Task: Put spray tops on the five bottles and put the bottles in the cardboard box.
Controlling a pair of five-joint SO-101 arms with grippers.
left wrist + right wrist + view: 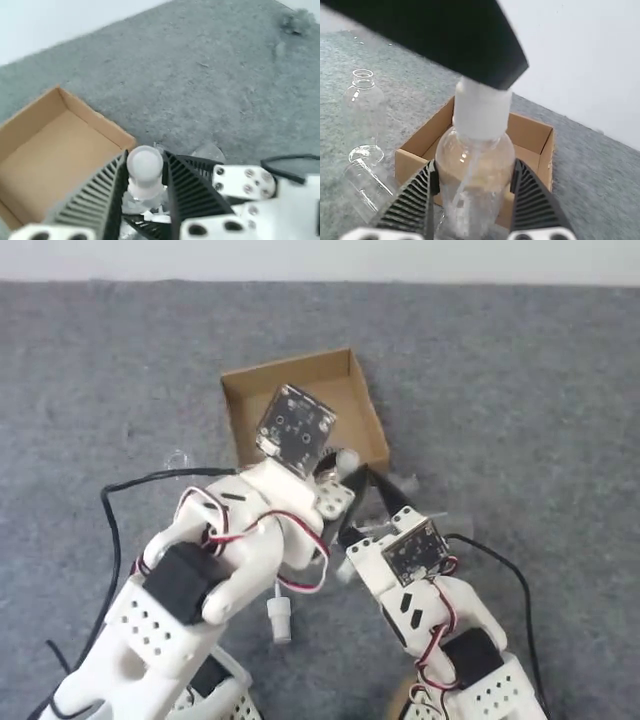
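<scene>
Cardboard box (50, 145), its brown floor showing, sits on the grey tabletop (500, 390) just behind a clear bottle (475, 165) clamped upright in the right jaws, with its white spray top (144, 162) gripped by the left jaws, while from above the arms hide most of the bottle and part of the box.

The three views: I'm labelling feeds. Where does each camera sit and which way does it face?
High view: fixed above the table, looking down on left arm, right arm and cardboard box.
Left wrist view: on the left arm, facing along the left tool, shut on a spray top.
Right wrist view: on the right arm, facing along the right tool, shut on a bottle.
Shared: both wrist views show spray top and cardboard box.
</scene>
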